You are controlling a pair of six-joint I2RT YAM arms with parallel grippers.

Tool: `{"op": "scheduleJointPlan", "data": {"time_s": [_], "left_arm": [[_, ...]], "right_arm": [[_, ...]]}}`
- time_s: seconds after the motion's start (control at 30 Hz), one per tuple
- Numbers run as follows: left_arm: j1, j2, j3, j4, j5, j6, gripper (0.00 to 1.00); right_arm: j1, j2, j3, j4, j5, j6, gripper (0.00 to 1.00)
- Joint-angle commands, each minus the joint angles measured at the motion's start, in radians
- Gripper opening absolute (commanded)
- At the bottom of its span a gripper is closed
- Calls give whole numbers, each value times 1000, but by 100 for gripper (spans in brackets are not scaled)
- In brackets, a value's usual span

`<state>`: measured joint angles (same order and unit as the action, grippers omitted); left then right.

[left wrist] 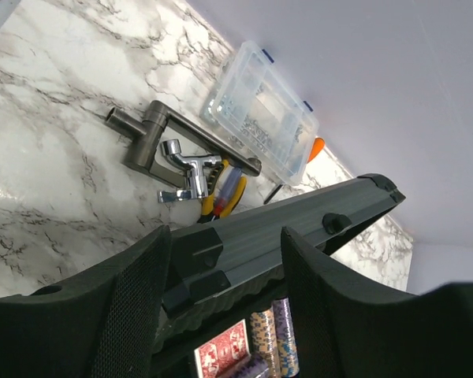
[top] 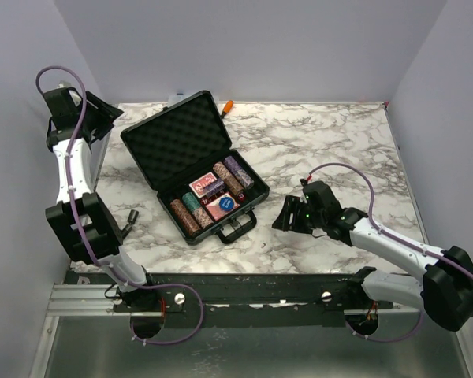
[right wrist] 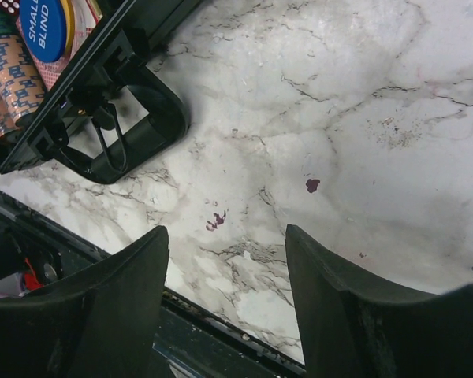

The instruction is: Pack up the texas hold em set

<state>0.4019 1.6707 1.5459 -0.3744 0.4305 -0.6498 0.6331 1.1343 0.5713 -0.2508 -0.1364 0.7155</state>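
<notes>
Organizer box (left wrist: 260, 110), faucet-like fitting (left wrist: 146, 138) — perhaps pliers (left wrist: 221, 193) — behind briefcase lid (left wrist: 299, 228)

Soft, even white light fills all three views, with faint, short shadows. The marble desk (left wrist: 55, 118) carries a gentle sheen in the left wrist view. The left pincer's fingers (left wrist: 126, 315) and right pincer's fingers (right wrist: 102, 315) loom dark, slightly blurred.

Ahead of my right claw (right wrist: 223, 236) I read a white table (right wrist: 363, 118), grey-veined marble pattern. Upper left of claw: black briefcase (right wrist: 169, 118), blue button (right wrist: 43, 27), copper-and-blue patterned chip stack (right wrist: 12, 67).
</notes>
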Motion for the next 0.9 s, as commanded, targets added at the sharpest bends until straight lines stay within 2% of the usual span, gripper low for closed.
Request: {"op": "scheduleJointPlan", "data": {"time_s": [0.0, 0.17, 0.5, 0.6, 0.87], "left_arm": [[20, 11, -14, 36, -6, -17, 54], [29, 51, -10, 30, 16, -2, 38], [33, 135, 13, 1, 31, 12, 22], [31, 151, 29, -16, 29, 33, 7], [12, 214, 69, -62, 27, 70, 0]], "right_arm": [[2, -14, -13, 22, -40, 13, 63], [2, -22, -11, 12, -43, 14, 63], [2, -16, -12, 4, -52, 14, 62], [2, -13, -7, -1, -52, 12, 62], [1, -4, 6, -10, -54, 7, 62]]}}
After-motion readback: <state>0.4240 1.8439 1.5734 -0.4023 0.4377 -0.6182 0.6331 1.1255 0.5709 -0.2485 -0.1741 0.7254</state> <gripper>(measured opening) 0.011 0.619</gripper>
